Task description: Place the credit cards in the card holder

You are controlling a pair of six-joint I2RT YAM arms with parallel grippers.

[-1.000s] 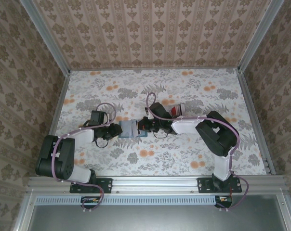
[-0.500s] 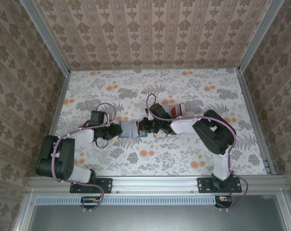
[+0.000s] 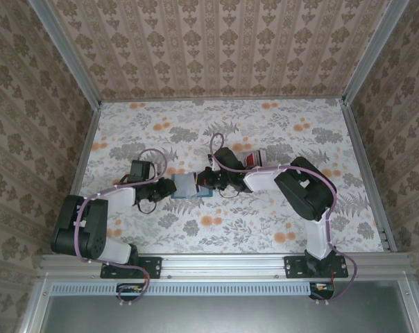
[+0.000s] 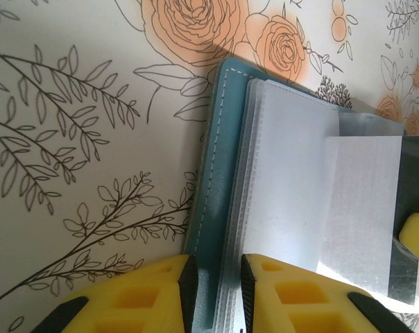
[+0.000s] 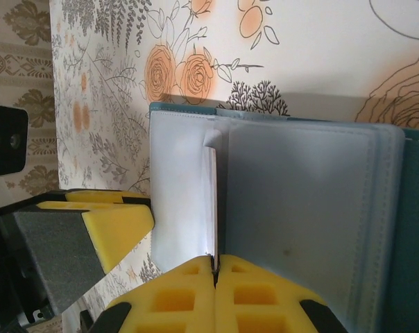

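**Across the floral table (image 3: 300, 125), top view.** The left arm (image 3: 119, 194) reaches in from 9 o'clock and the right arm (image 3: 303, 187) from 3 o'clock. They meet slightly toward 8 o'clock of the table's centre.

A clear tray (image 3: 255, 158) with red contents stands at 2 o'clock of centre, just beyond the right arm's wrist and apart from the work.

The card holder (image 3: 187, 186) lies open and flat on the table between the two wrists, teal cover down and clear sleeves (image 5: 300, 208) facing up.

**Left wrist view.** The left gripper (image 4: 215, 281) is clamped over the holder's edge at 6 o'clock. One yellow finger is outside the stitched teal cover and the other is on the stack of sleeves. This grip probably serves as an anchor, so that the light case does not slide or fold when something is pushed into it.

**Right wrist view.** The right gripper (image 5: 214, 267) is clenched on the rear edge of a pale credit card (image 4: 365, 208). From this camera the card is seen edge-on as a thin white line running toward 12 o'clock. Its leading edge sits at the lifted lip of a sleeve, where a small dark slit marks the pocket mouth.

Holding the card by its tail leaves the whole front free to enter. The card appears to be at or just inside the pocket, and how deep it sits cannot be told.

The judged step is insertion along the sleeve, with the card kept level with the pocket. A likely fault is the corner catching on the sleeve lip and buckling the plastic.
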